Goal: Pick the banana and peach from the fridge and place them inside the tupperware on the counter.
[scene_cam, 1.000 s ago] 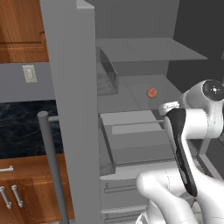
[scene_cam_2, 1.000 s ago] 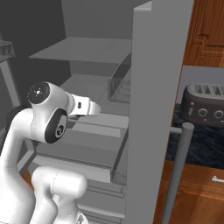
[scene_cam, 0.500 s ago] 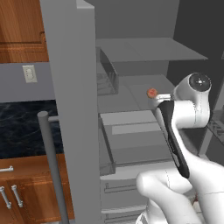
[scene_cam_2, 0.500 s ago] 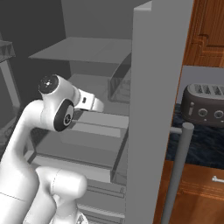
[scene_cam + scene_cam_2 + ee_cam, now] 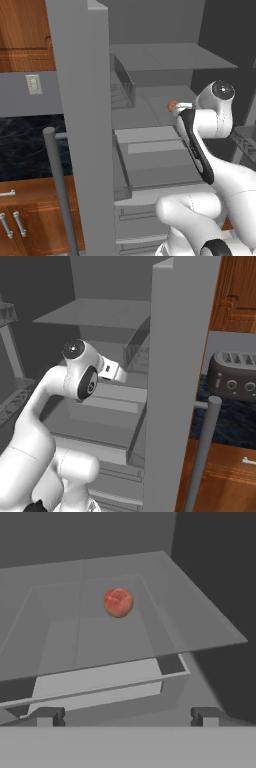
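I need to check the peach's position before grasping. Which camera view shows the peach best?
The hand view: the peach sits whole and unobstructed on the fridge shelf. The left base view shows a small part of it beside the arm.

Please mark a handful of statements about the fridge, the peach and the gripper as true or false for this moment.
1. The peach sits on a grey shelf inside the fridge. True.
2. The gripper is closed on the peach. False: its jaws are open and the peach lies ahead of them, untouched.
3. The fridge door stands open. True.
4. A toaster stands on the counter. True.
5. The peach rests in the pulled-out drawer. False: it is on the shelf above the drawer.
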